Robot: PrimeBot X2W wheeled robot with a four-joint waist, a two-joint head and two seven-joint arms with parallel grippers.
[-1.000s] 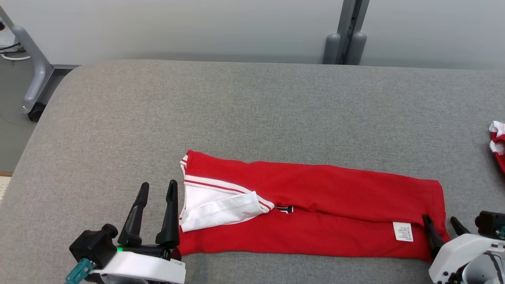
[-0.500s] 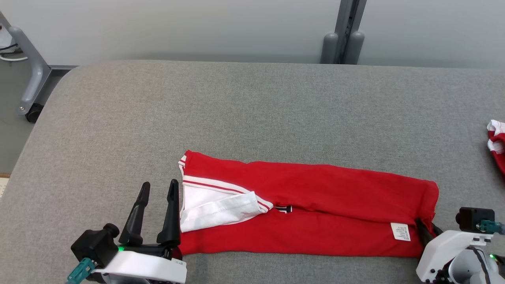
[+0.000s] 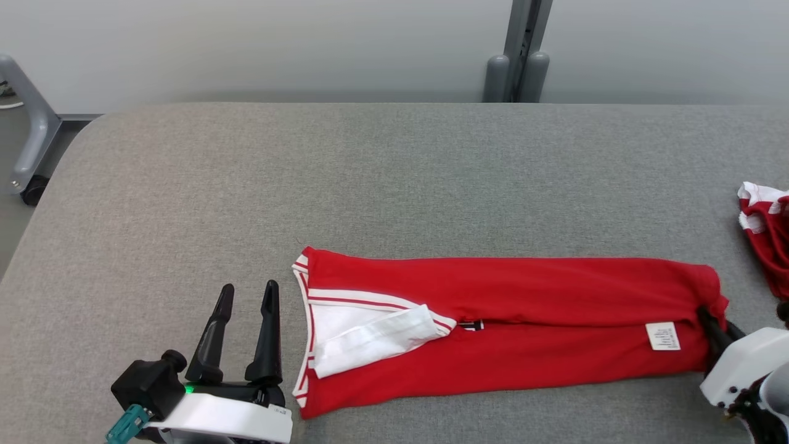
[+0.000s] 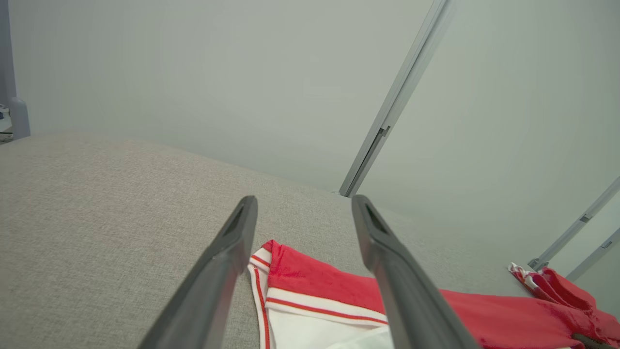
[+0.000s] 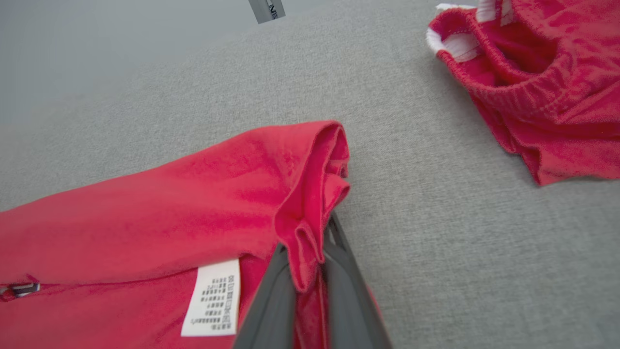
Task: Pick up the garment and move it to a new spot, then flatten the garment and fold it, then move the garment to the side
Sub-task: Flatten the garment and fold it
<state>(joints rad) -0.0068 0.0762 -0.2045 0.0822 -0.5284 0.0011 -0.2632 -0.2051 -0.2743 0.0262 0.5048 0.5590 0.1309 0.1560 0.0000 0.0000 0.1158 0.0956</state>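
The garment point(image 3: 524, 320) is red with white trim, folded into a long strip across the grey table point(image 3: 370, 185). Its white-lined collar end points left and a white care tag point(image 3: 662, 336) lies near its right end. My right gripper point(image 3: 709, 317) is shut on that right end, and the right wrist view shows the cloth point(image 5: 169, 208) bunched between the two fingers of the right gripper point(image 5: 315, 242). My left gripper point(image 3: 248, 288) stands open just left of the collar end, apart from it. In the left wrist view the left gripper point(image 4: 302, 208) frames the collar corner of the garment point(image 4: 315, 281).
A second red and white piece of clothing point(image 3: 767, 234) lies crumpled at the table's right edge, close to the held end, and also appears in the right wrist view point(image 5: 533, 87). A grey post point(image 3: 518, 55) stands behind the table. The table's far half is bare cloth surface.
My right gripper has closed on the garment's right end, which is now bunched. The garment has slid slightly right, away from the left gripper. The camera has shifted too.
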